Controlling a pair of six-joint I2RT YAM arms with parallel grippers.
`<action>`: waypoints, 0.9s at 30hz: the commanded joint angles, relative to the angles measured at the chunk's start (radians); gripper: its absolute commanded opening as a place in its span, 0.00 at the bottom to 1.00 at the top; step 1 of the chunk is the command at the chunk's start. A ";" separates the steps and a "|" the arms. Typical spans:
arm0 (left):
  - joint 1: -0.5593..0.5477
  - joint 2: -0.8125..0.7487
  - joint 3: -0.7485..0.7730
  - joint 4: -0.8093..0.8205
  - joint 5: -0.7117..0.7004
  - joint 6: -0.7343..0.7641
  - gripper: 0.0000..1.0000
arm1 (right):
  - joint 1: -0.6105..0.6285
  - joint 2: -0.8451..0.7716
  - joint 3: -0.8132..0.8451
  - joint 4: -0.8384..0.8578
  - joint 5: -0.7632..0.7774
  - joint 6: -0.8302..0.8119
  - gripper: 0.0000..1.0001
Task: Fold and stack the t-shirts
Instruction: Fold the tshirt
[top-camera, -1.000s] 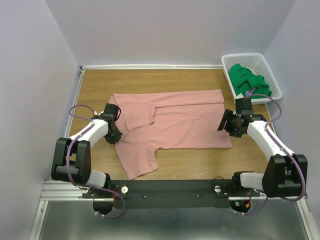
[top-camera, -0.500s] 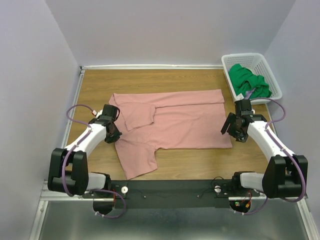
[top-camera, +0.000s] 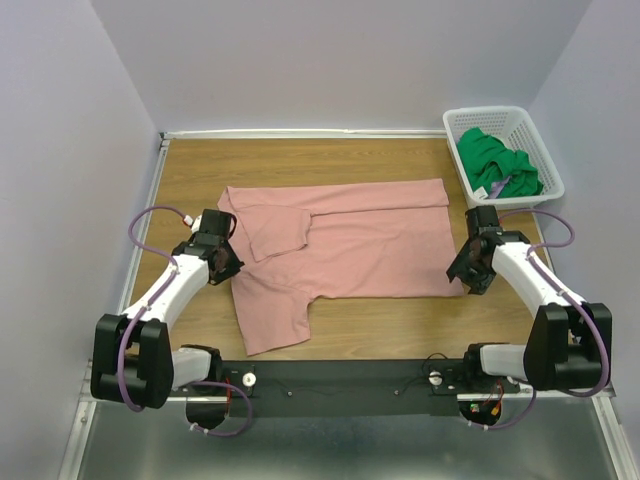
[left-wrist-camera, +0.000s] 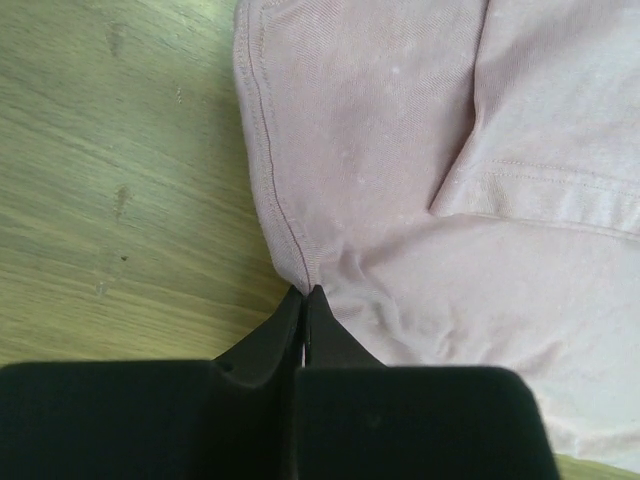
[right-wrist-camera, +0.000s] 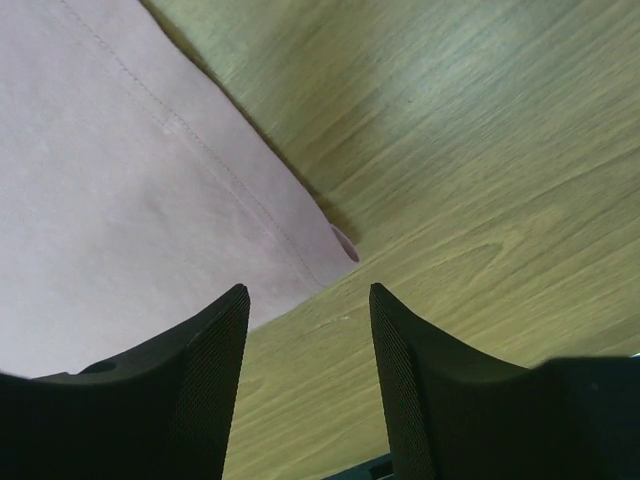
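Observation:
The dusty-pink t-shirt (top-camera: 360, 245) lies spread flat on the wooden table, one sleeve folded over its chest. My left gripper (top-camera: 226, 263) is at its left edge. In the left wrist view the jaws (left-wrist-camera: 305, 292) are shut, pinching the hem seam of the pink t-shirt (left-wrist-camera: 400, 150), and the cloth puckers at the tips. My right gripper (top-camera: 467, 273) is open at the shirt's near right corner. In the right wrist view its fingers (right-wrist-camera: 308, 290) straddle bare wood just short of that corner (right-wrist-camera: 335, 245). The green t-shirt (top-camera: 498, 165) lies bunched in the basket.
The white lattice basket (top-camera: 500, 113) stands at the back right corner of the table (top-camera: 300, 160). Walls close in the left, back and right sides. A black rail with the arm bases runs along the near edge.
My right gripper has moved nearer, from the shirt's right edge to its near right corner. My left arm has shifted slightly outward; its gripper stays at the shirt's left edge.

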 joint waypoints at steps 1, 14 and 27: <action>-0.003 -0.027 -0.013 0.020 0.024 0.014 0.02 | -0.003 0.007 -0.023 -0.006 0.044 0.069 0.59; 0.003 -0.078 -0.026 0.015 0.060 -0.004 0.02 | -0.003 0.017 -0.090 0.020 0.051 0.164 0.58; 0.050 -0.119 -0.014 -0.023 0.080 0.019 0.02 | -0.005 0.026 -0.141 0.095 0.079 0.182 0.41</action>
